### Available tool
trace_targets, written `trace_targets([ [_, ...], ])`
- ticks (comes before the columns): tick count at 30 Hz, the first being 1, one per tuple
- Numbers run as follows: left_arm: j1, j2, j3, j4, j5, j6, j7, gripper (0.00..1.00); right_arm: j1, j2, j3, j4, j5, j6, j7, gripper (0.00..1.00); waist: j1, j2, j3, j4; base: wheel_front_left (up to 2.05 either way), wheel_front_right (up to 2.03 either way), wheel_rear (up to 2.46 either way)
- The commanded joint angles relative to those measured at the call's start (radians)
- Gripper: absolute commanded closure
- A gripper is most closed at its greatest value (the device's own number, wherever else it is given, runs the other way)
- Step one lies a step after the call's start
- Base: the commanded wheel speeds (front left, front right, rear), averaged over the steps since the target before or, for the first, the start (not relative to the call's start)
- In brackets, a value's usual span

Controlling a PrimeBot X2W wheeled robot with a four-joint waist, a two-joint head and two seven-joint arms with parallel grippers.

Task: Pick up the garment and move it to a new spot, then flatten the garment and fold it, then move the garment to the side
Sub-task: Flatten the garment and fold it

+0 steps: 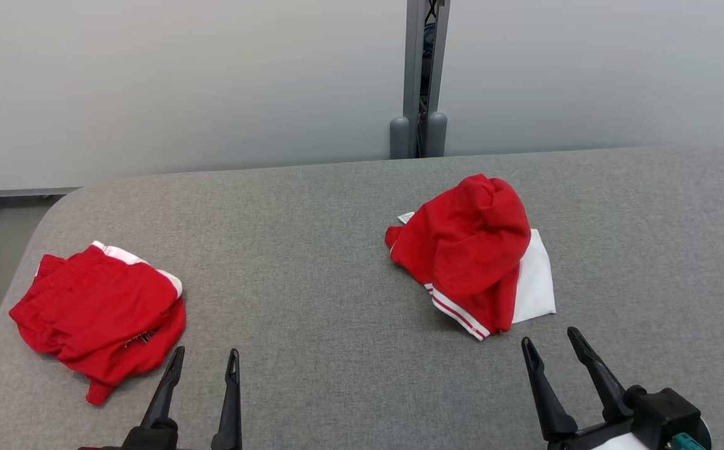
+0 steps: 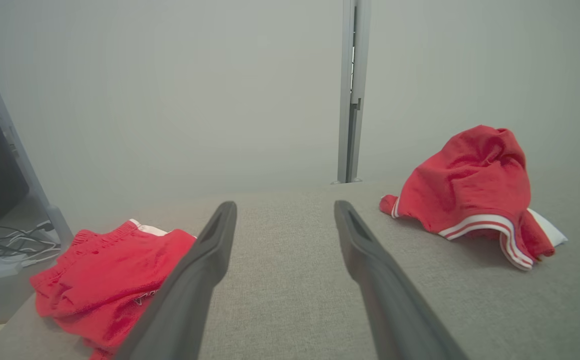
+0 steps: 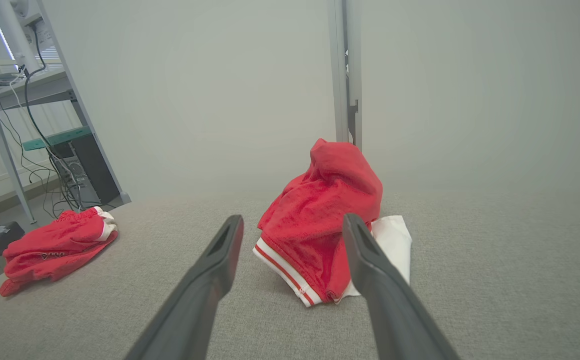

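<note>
- Head view: grey fabric worktop [image 1: 337, 250] across the frame, with a pale wall and a grey post [image 1: 424, 75] behind its far edge.
- Right of centre on the worktop: crumpled red garment [image 1: 468, 250], heaped high, with a red-and-white striped hem toward the near side and a white panel [image 1: 533, 281] lying flat at its right.
- Far left, by the worktop's rounded corner: second red garment [image 1: 99, 312], lower and flatter, with a white band along its far edge, well apart from the heap.
- Lower left: left gripper [image 1: 206, 352], fingers spread apart and empty, tips just beside the near right edge of the second red garment.
- Lower right: right gripper [image 1: 549, 335], fingers open and holding nothing, tips near the striped hem but clear of it.
- Left wrist view: left gripper [image 2: 283, 205] over bare worktop, two dark fingers [image 2: 194, 280] parted with only grey cloth between them.
- To the left of the fingers, the second red garment [image 2: 104, 280]; up at the right, the crumpled red garment [image 2: 470, 180], peaked, hem drooping at the front.
- Right wrist view: right gripper [image 3: 292, 218] aimed straight at the crumpled red garment [image 3: 325, 215], fingers wide with the heap framed between them, apart from it.
- Far left in that view: second red garment [image 3: 54, 245] at the worktop's edge, with a desk frame with cables [image 3: 44, 100] beyond.
</note>
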Motion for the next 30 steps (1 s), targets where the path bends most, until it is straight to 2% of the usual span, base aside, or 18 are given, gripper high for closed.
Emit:
trace_targets([
  [1, 0.003, 0.002, 0.006, 0.008, 0.013, 0.004, -0.004, 0.0, -0.006, -0.006, 0.0, 0.004, -0.004, 0.002, -0.005, 0.0, 0.0, 0.0, 0.001, -0.002, 0.0, 0.0, 0.0],
  [8, -0.027, 0.001, -0.013, 0.075, 0.017, -0.006, -0.004, 0.0, -0.013, -0.006, 0.0, 0.004, -0.007, 0.002, -0.005, 0.0, 0.0, 0.0, 0.019, -0.035, 0.0, 0.0, 0.0],
  [15, -0.121, 0.002, -0.113, 0.192, 0.082, -0.063, -0.004, 0.0, -0.025, -0.006, -0.003, 0.004, -0.015, 0.002, -0.005, 0.0, 0.0, 0.0, 0.053, -0.077, 0.0, 0.0, 0.0],
  [22, -0.25, 0.009, -0.213, 0.302, 0.145, -0.098, -0.004, 0.0, -0.062, -0.006, -0.001, -0.003, -0.011, 0.002, -0.005, 0.0, 0.0, 0.0, 0.106, -0.142, 0.0, 0.0, 0.0],
  [30, -0.394, 0.02, -0.303, 0.411, 0.207, -0.091, -0.004, 0.0, -0.098, -0.006, -0.001, -0.014, 0.002, 0.002, -0.005, 0.0, 0.0, 0.0, 0.176, -0.214, 0.0, 0.0, 0.0],
])
